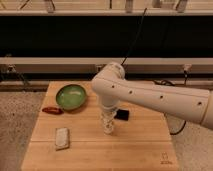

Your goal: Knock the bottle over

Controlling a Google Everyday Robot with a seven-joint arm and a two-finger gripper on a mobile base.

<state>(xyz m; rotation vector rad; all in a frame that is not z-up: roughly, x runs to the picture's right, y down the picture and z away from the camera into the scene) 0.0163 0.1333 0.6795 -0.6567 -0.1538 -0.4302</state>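
My white arm reaches in from the right, bends at the elbow [111, 75] and drops straight down over the middle of the wooden table [140, 145]. The gripper [108, 128] points down with its tip well above the table top, and it is shut. The bottle shows below the pale gripper. It is held between the fingers.
A green bowl [71, 96] sits at the back left, with a red object [52, 110] lying in front of it. A white packet [62, 137] lies at the front left. A small black object [121, 115] rests just right of the gripper. A dark rail runs behind the table.
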